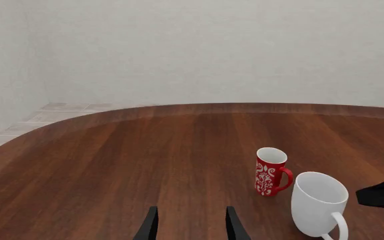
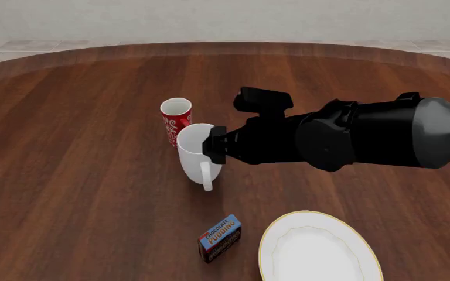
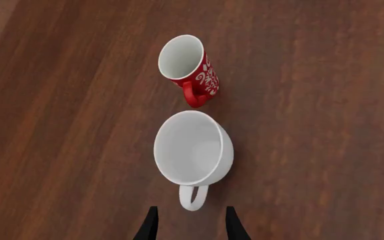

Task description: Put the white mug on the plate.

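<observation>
Right pincer (image 3: 188,225) parted above white mug (image 3: 193,155), brown wooden table (image 2: 92,146), pale wall (image 1: 212,50)

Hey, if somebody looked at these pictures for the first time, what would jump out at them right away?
Most likely the big black right arm stretching in from the right of the front view, its right gripper open just above the handle of the white mug at mid-table. The small red mug stands just behind the white one. The plate sits nearer the arms' side, with a small chocolate pudding box to its left.
</observation>
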`<state>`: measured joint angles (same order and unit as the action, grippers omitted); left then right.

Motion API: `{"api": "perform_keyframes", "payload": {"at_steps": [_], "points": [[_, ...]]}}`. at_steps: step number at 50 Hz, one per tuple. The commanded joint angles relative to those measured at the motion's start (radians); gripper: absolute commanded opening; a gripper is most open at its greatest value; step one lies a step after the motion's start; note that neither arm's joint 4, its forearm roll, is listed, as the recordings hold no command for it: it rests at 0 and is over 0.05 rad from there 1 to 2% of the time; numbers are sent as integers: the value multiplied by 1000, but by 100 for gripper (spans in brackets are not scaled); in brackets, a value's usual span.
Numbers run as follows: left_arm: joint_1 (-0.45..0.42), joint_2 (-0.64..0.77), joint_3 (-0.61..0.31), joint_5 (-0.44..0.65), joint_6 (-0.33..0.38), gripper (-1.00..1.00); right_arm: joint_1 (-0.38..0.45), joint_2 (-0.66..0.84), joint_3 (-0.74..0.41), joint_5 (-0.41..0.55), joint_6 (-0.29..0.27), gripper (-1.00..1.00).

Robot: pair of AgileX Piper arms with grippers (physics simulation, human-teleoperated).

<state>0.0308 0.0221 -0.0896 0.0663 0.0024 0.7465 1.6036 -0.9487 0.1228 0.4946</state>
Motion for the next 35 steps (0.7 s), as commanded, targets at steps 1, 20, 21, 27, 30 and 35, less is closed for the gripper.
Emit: {"api": "perform_keyframes", "payload": {"at_steps": [1, 20, 21, 27, 30, 35], "points": [[1, -9, 11, -1, 0, 100, 1, 35, -13, -16, 6, 100], [1, -4, 11, -7, 1, 100, 4, 75, -22, -40, 18, 100], [0, -9, 11, -1, 0, 100, 5, 78, -22, -42, 18, 100], [1, -9, 11, -1, 0, 100, 8, 92, -30, -46, 24, 100], [0, -4, 11, -7, 0, 100, 8, 99, -33, -50, 25, 100], [1, -9, 11, -2, 0, 100, 8, 104, -35, -59, 30, 100]]}}
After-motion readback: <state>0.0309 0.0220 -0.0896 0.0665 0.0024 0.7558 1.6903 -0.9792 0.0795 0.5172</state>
